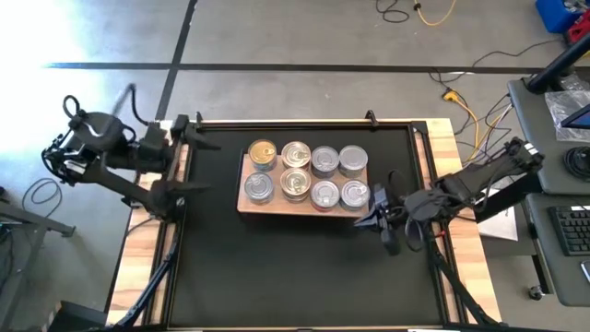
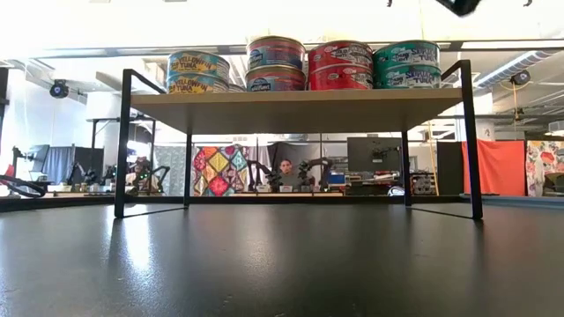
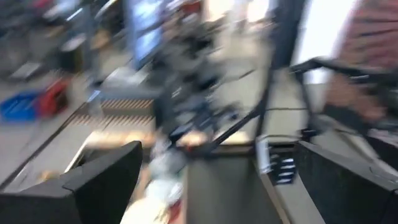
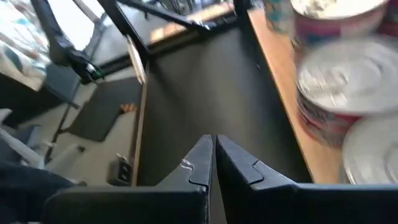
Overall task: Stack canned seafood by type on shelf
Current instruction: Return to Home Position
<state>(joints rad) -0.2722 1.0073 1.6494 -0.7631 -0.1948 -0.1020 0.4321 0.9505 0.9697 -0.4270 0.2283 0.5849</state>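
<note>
On the pale wooden shelf [image 2: 291, 110], raised on thin black legs at the middle of the black mat [image 1: 295, 267], 8 lids of the canned seafood [image 1: 296, 183] show from above in 2 rows of 4. From table height, the 4 stacks facing the camera are each 2 tins high: yellow-blue stack [image 2: 198, 72], blue stack [image 2: 276, 63], red stack [image 2: 340, 63], green stack [image 2: 406, 63]. The outer stacks stand close to the board's 2 ends.

The right gripper [image 1: 380, 214] hangs just off the shelf's right end, between it and the table's right rim, above the level of the tins. Its 2 fingers [image 4: 200, 163] are pressed together and hold nothing; the nearest tins lie just beside it.

The left gripper [image 3: 217, 155] sits at the table's left rim [image 1: 138, 267], well apart from the shelf, fingers spread wide with nothing between them.

A broad stretch of mat runs from the shelf's front legs to the near edge, with open space under the board.
</note>
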